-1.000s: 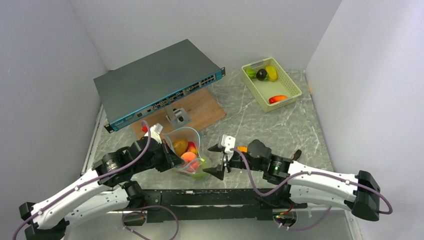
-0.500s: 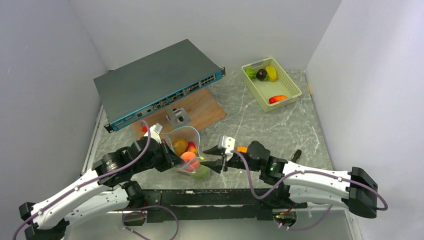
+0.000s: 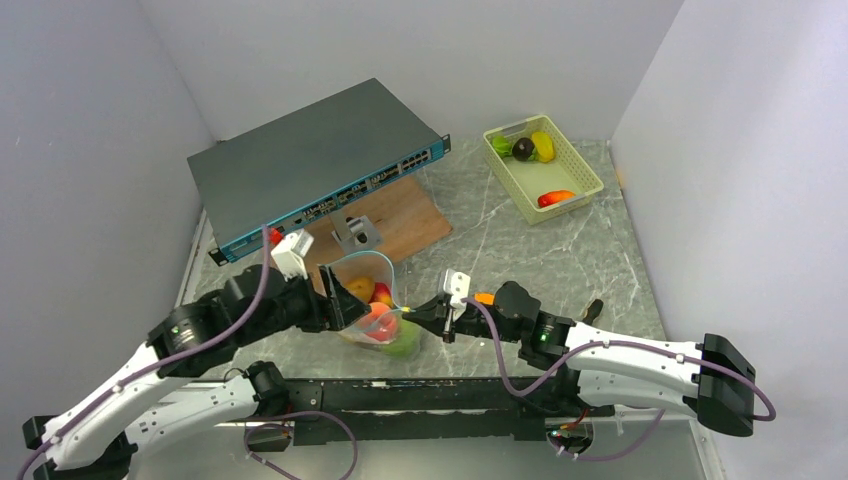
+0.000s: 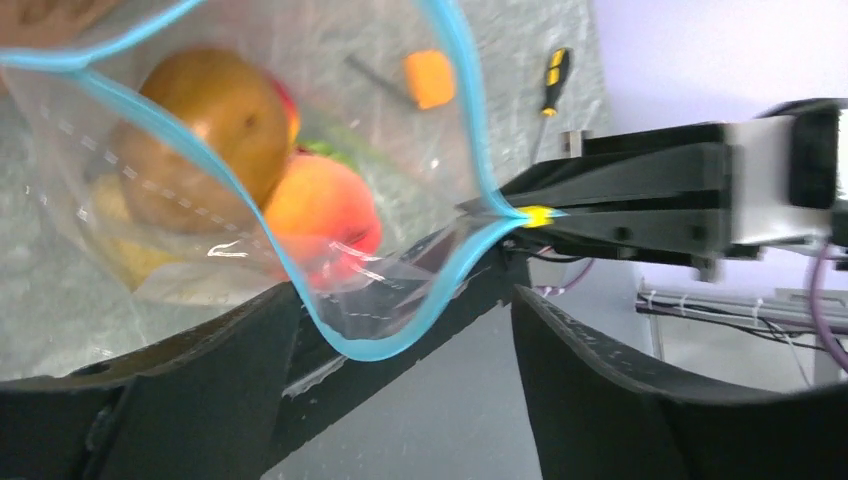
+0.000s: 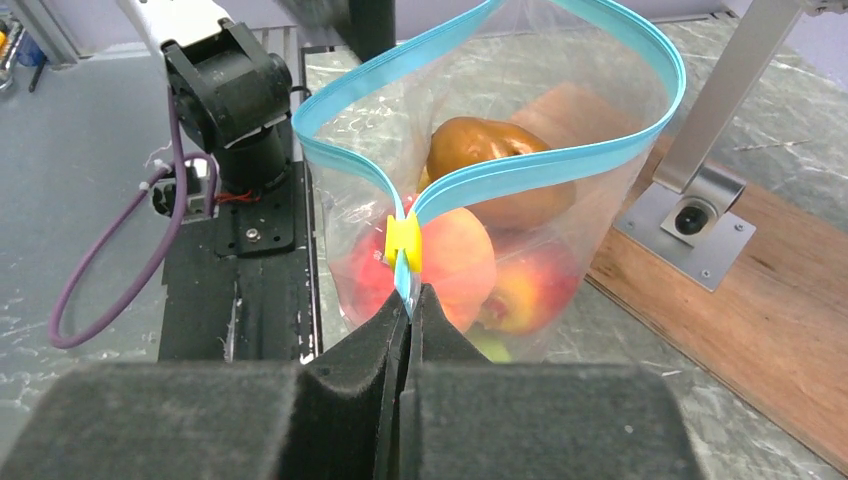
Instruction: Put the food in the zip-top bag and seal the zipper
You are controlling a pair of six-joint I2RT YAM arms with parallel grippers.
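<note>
Bag [image 3: 372,290] upright on tabletop [image 3: 520,250] between both arms, fruit [image 5: 455,255] inside, mouth gaping. Right gripper [image 3: 410,316] pinching blue zipper [image 5: 520,170] end beside yellow slider [image 5: 403,240], guessing as anchor for sealing. Left gripper [image 3: 338,298] spread, bag rim loose between fingers, gripping nothing.
</note>
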